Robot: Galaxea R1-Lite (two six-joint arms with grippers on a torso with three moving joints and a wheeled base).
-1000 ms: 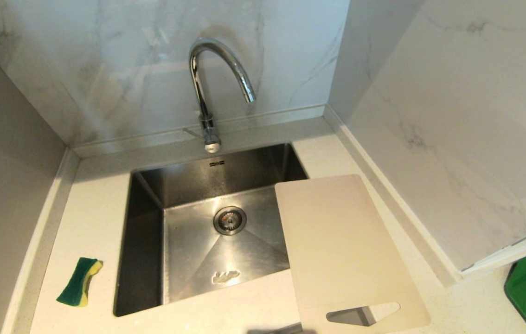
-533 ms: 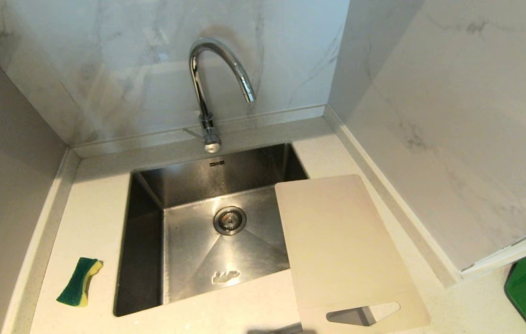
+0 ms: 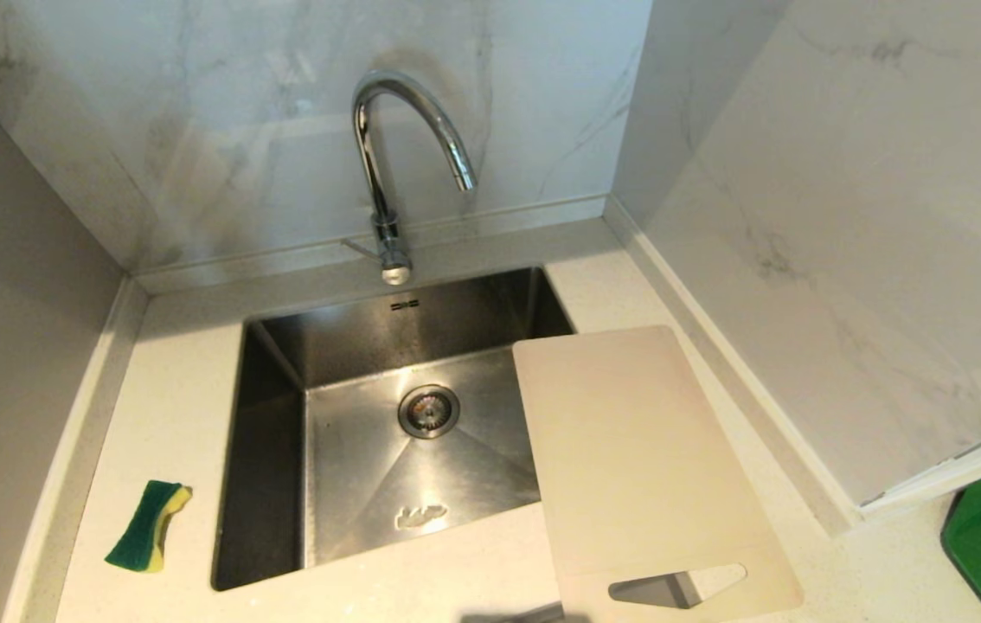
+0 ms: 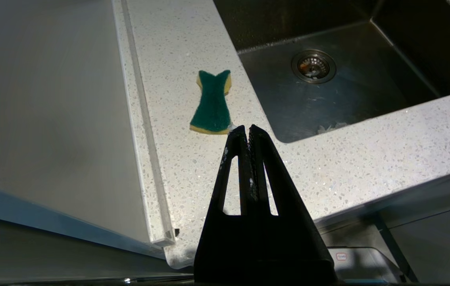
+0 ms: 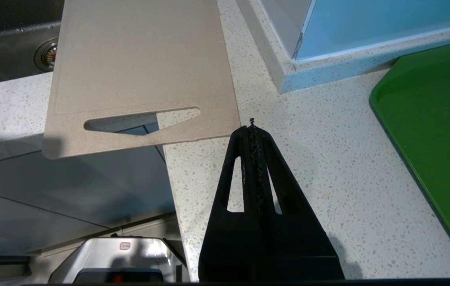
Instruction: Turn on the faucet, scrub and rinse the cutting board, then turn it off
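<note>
The board [image 3: 642, 459] lies on the surface [image 3: 170, 407], one corner over the sink [image 3: 387, 433], its handle end past the front edge. The tap [image 3: 391, 173] runs dry. Left pincer [image 4: 247, 133] and right pincer [image 5: 252, 127] are pressed together, empty. A careless nudge could tip the overhanging board off.

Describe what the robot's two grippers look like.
Both look alike. The left gripper and the right gripper are matte black, each with two long tapering fingers bearing slot-shaped cutouts, on a wider black base. The inner pads show pale specks and wear. No cables or markings show.
</note>
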